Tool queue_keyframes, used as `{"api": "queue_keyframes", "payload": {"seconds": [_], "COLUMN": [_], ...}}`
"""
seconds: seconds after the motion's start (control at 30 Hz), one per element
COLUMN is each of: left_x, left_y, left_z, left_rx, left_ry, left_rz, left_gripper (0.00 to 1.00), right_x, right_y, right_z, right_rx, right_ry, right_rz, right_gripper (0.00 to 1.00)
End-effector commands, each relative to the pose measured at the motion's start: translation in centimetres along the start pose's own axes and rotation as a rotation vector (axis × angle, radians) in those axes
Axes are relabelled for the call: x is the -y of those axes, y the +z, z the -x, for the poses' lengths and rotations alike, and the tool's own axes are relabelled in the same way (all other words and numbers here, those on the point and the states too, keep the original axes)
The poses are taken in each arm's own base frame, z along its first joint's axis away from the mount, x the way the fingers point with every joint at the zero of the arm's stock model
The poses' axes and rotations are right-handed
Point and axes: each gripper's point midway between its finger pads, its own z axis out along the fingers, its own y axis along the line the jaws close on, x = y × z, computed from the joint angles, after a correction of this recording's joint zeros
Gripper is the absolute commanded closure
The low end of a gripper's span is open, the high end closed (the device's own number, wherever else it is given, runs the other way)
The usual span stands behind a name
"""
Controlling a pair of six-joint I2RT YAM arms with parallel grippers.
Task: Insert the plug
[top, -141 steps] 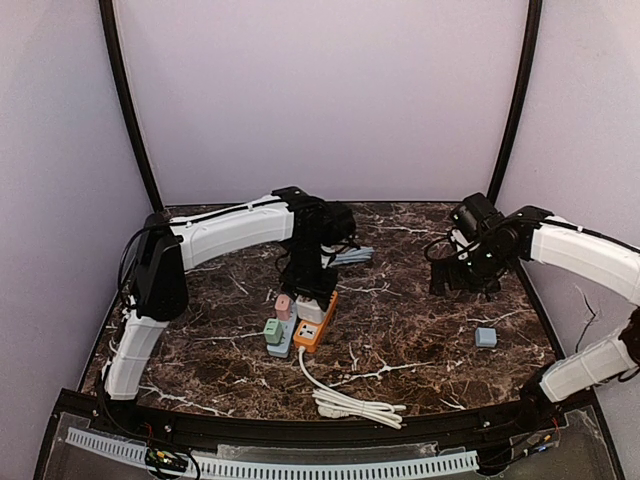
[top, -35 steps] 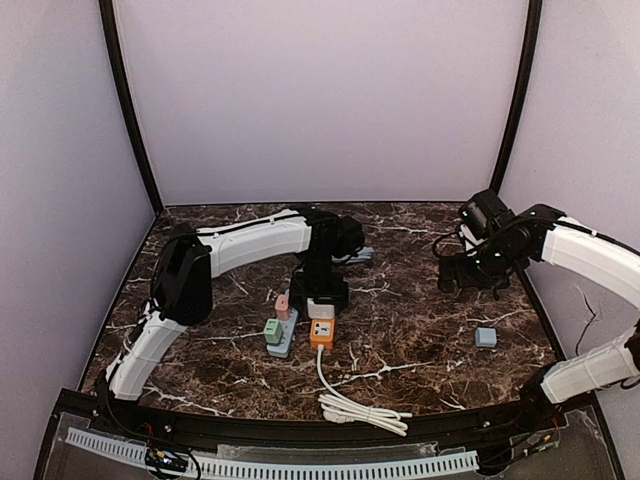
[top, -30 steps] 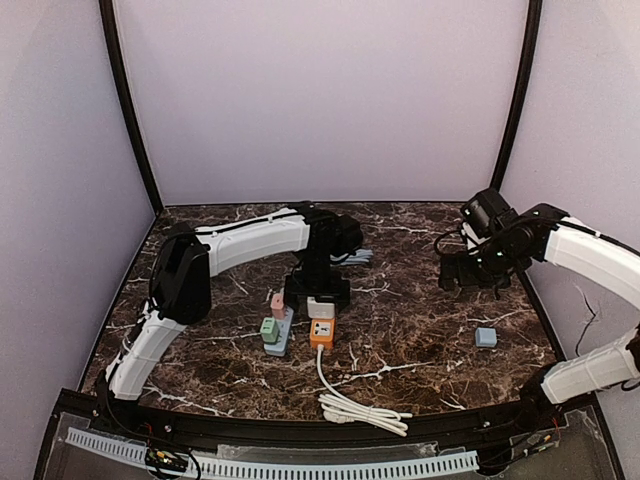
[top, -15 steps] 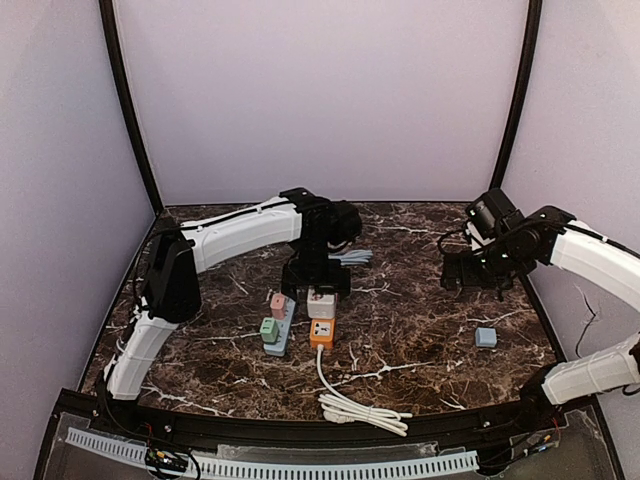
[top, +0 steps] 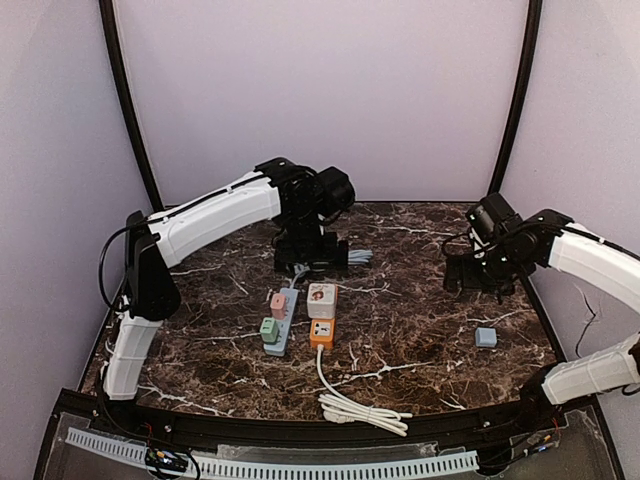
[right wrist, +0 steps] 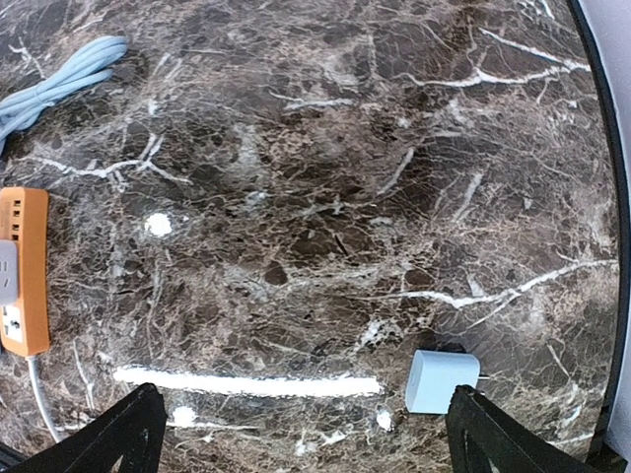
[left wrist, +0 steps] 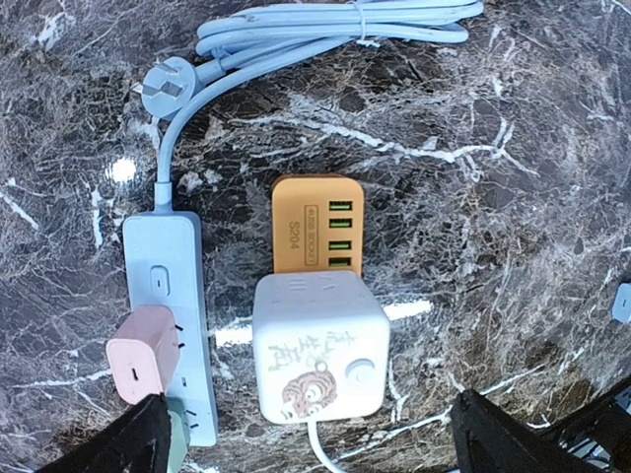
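Left claw (left wrist: 320, 440) wide; cube (left wrist: 317, 345) on orange strip (left wrist: 316, 225)

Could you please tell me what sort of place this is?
Probably a lab robot test booth: plain lilac walls enclose a marble-patterned table, the left arm and right arm are mounted at its near edge, and a blue power strip and orange power strip lie out.

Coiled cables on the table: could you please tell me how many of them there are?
2. The light-blue cable lies bundled at the far side, beyond the blue power strip that it feeds. The white cable lies coiled near the front edge and runs from the orange strip. None seems hidden.
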Motion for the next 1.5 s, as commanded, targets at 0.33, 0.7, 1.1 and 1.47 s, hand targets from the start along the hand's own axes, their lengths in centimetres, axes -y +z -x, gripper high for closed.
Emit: {"api": "queue_keyframes", "payload": {"seconds": [0.33,0.7,1.1,1.47], "left_x": [2.1,4.3,3.4,3.0], "left_y": [-8.3,-9.2,-9.1,-9.2], "left_z": [-0.6,-2.4,-3.6,-4.9], "left_rx": [0.158,0.207,0.208,0.182], "left_ry": [0.337,0.475,0.527,0.546], "left_rz": [-0.142,-0.246,-0.272,-0.308], "left_gripper": [0.04,0.09,0.12,0.13], "right_x": [7.1,11.4,9.6,9.5], "right_y": [3.1,3.5,4.6,5.8], "right_z": [-3.5,-9.0,-10.4,-9.3], "right_rx": [-0.175,-0.296,-0.328,-0.270], "right_ry": [0.578,1.093,1.417,1.559], "right_rz": [-0.101,-0.228,-0.166,-0.129], "right_gripper": [0.01,0.01,0.13,0.16]}}
